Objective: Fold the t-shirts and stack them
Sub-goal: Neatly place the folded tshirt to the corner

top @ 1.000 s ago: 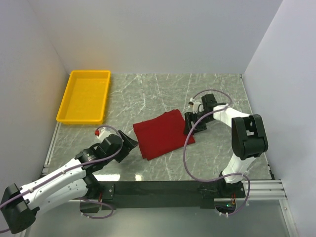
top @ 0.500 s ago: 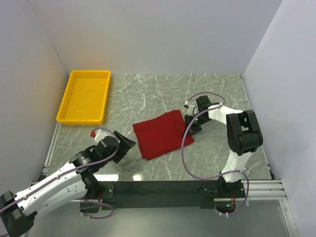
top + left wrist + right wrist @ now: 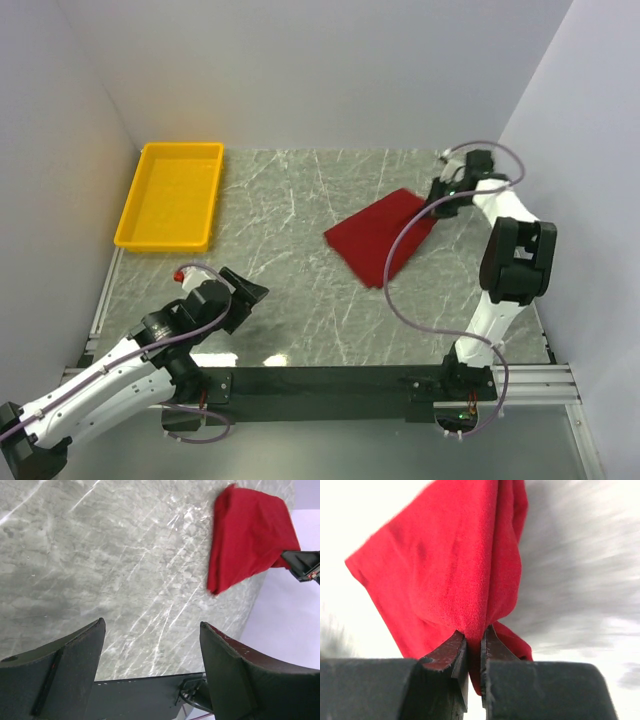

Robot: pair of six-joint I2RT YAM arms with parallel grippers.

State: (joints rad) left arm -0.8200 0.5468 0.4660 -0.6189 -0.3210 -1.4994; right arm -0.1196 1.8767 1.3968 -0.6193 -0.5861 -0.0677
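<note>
The folded dark red t-shirt (image 3: 380, 235) lies on the marble table, right of centre, with its far right corner drawn toward the back right. My right gripper (image 3: 436, 205) is shut on that corner; in the right wrist view the cloth (image 3: 445, 565) is pinched between the two fingers (image 3: 451, 652) and hangs away from them. My left gripper (image 3: 250, 293) stands open low over the near left of the table, well apart from the t-shirt (image 3: 250, 535), with only bare marble between its fingers (image 3: 75, 660).
A yellow tray (image 3: 172, 194) sits at the back left of the table. White walls close in the left, back and right sides. A black rail (image 3: 330, 382) runs along the near edge between the arm bases.
The right gripper closed on the t-shirt's right edge and dragged it to the back right; the cloth now lies farther right. The left arm drew back slightly toward the near left, still open.
</note>
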